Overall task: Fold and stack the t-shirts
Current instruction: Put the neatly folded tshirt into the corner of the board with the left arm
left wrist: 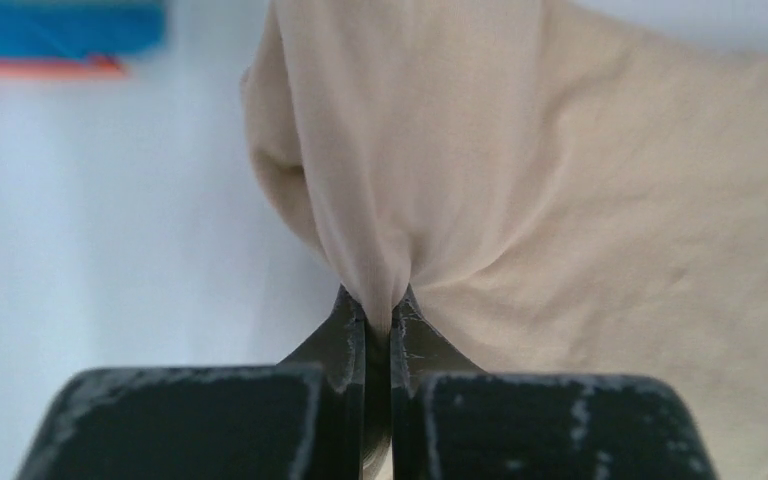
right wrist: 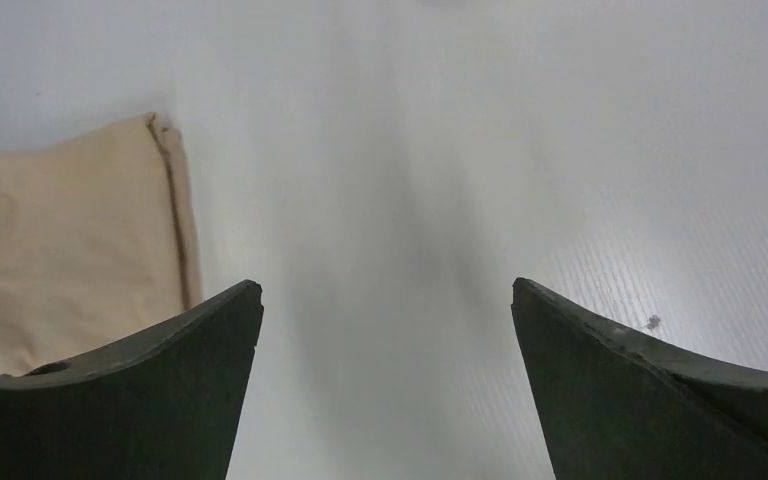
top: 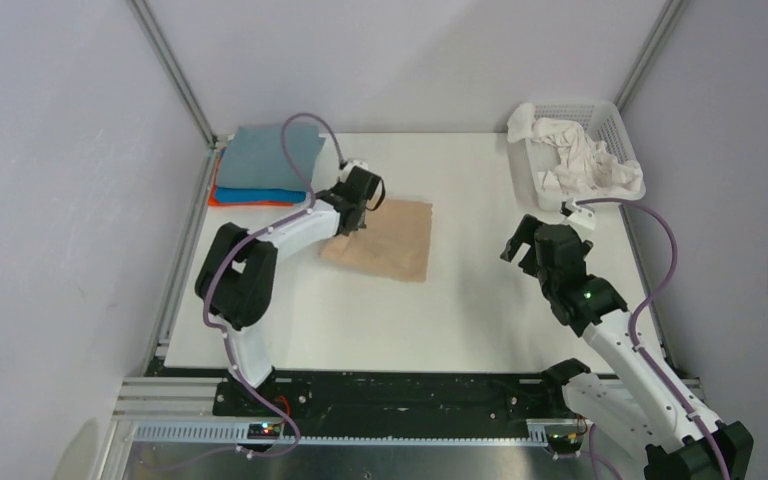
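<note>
Tan t-shirt [top: 390, 240]; grey-blue [top: 275, 155], bright blue [top: 257, 194], orange [top: 228, 202] shirts; white basket [top: 615, 130].

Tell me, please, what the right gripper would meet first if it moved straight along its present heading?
Probably bare table, just beside the tan t-shirt; the open right gripper points past the shirt's edge, though depth is unclear.

The left arm [top: 290, 228] and right arm [top: 625, 350] are wearing white shells between black joints. A lilac cable [top: 305, 116] is running along each. A green light [top: 587, 294] is glowing on the right arm, and the left pincer [left wrist: 378, 312] is showing pale scuffs on its black fingers [left wrist: 210, 420].
</note>
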Tool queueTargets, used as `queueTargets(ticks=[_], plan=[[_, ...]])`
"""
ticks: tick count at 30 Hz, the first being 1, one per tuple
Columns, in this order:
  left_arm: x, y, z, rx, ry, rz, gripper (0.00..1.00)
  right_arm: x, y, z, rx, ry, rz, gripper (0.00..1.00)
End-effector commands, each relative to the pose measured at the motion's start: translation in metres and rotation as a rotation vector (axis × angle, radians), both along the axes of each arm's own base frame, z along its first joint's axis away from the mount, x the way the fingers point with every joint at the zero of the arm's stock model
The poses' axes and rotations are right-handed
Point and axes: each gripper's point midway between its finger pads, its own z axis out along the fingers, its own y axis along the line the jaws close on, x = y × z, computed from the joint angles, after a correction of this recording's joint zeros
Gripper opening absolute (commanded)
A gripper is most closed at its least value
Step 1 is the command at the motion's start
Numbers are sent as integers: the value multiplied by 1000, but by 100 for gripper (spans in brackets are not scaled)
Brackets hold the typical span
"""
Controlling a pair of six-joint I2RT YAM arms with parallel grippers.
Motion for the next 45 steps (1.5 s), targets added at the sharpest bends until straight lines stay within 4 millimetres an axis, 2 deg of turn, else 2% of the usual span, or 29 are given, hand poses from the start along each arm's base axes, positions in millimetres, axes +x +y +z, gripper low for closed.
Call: queueTargets(ticks=[1,2,3,4,9,11,15,17,20,23,33,37,45], plan=[[54,34,72,334,-185,-29,0,2,-14,3,-30,-30,-68,100],[67,38,87,356,-216,-13,0,2,-16,3,-37,-30,-76,99],[75,42,85,406,-206,-33,0,2,-17,2,-41,-28,-81,99],[88,49,101,416,-235,-7,0,2,-19,2,-47,-29,-91,100],[138,67,138,478,-317,-53,0,5,-23,-1,-66,-31,-117,99],[155,82,154,538,-337,-78,0,6,-25,-2,-80,-28,-126,99],[171,101,179,637,-351,-181,0,6,-36,-3,-124,-25,-170,99],[173,108,194,651,-374,-232,0,5,-41,-2,-141,-30,-192,99],[173,117,226,645,-438,-238,0,5,-44,-1,-154,-33,-209,99],[170,122,249,650,-477,-237,0,7,-45,-3,-165,-30,-209,99],[144,130,325,609,-625,-171,0,11,-48,-11,-210,2,-223,99],[141,130,332,591,-644,-165,0,12,-48,-15,-216,16,-227,99],[170,149,300,546,-604,-129,0,11,-49,-17,-222,24,-231,100]])
